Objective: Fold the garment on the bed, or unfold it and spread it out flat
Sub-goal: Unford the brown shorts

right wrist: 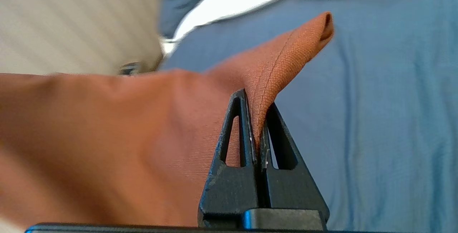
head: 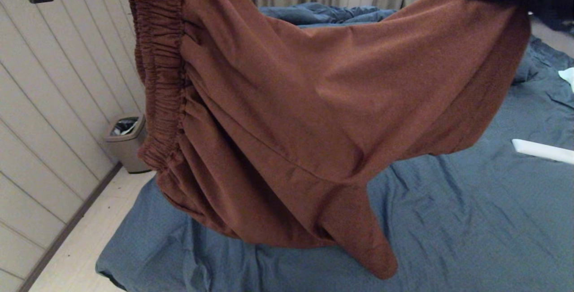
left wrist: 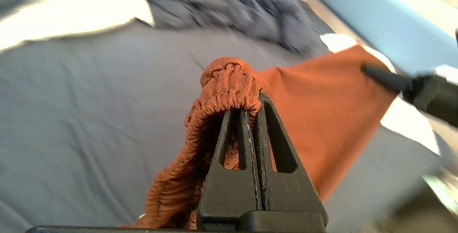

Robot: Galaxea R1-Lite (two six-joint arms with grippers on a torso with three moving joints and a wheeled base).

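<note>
Garment [head: 287, 117] hoisted above bed [head: 471, 220]. Left gripper [left wrist: 250, 106] clamped on waistband at 11 o'clock; right gripper [right wrist: 258, 118] pinching hem at 1. Thin hem bite, probably slips; sagging leg at 6 may bunch.

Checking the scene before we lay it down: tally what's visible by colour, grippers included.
Rust-brown: 1, the shorts
Blue: 2, the bed sheet and the duvet
White: 2 unidentified items
Grey: 1 waste bin
Black: 2, left gripper, right gripper
Total: 8
</note>
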